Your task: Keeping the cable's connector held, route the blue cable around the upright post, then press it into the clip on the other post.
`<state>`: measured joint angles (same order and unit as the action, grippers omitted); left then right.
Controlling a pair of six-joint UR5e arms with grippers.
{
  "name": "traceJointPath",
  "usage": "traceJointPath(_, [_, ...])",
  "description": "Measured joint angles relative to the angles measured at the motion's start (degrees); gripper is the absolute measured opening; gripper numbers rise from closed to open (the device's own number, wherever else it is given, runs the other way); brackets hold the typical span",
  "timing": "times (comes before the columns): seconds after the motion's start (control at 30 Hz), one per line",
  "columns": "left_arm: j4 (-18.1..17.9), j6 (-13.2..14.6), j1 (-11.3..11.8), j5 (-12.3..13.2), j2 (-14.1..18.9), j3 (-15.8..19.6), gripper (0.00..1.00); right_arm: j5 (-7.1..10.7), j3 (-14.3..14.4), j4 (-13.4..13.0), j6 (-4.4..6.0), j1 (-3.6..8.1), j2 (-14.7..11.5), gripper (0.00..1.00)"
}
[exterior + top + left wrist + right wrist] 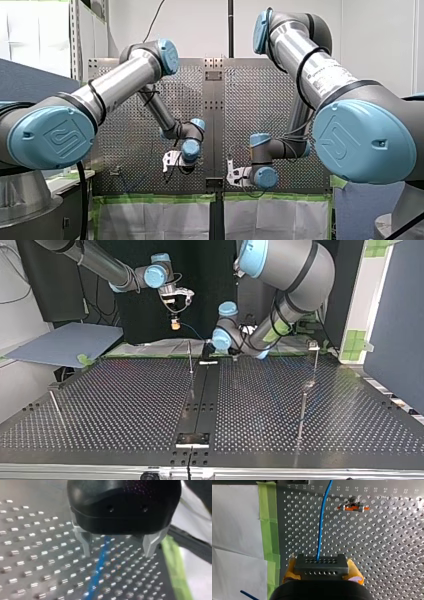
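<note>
**Right gripper (322,570) clamps connector (321,563); left gripper (117,553) spread over cable (96,577)**

At the top view's left, my right arm (100,262) slants down from the upper corner. Its wrist is bent so the gripper points straight at the upright perforated plate. Its yellow pads (290,570) pinch the dark connector block from both sides. The blue cable leaves the block's face and runs away across the perforated plate.

Near the middle a thin post (190,357) stands upright. Just right of it, my left arm (295,270) folds down from a big elbow, with its wrist low at the far edge and its gripper close to the plate. Its metal fingers (85,545) stand wide apart and hold nothing. The cable, blurred, runs below the gap between them.

At the far right stands a second post (314,365) with the clip (313,345) on top, well apart from both grippers.
</note>
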<state>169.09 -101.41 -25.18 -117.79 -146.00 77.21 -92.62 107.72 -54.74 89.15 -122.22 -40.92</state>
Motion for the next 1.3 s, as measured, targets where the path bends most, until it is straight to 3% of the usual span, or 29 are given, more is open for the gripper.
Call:
traceJointPath(0.37, [-1.86, -0.72, -1.09, 6.0, -1.14, -0.57, 0.99, 0.96, -0.02, -0.37, 0.02, 0.09, 0.0, 0.0])
traceJointPath(0.53, [-1.9, -0.76, -1.25, 8.56, -1.16, -0.61, 0.99, 2.33, -0.03, -0.76, 0.03, 0.03, 0.0, 0.0])
traceJointPath(1.3, [0.71, 0.84, -1.28, 17.97, -1.16, -0.59, 0.99, 3.98, -0.43, -0.88, -0.05, 0.57, 0.0, 0.0])
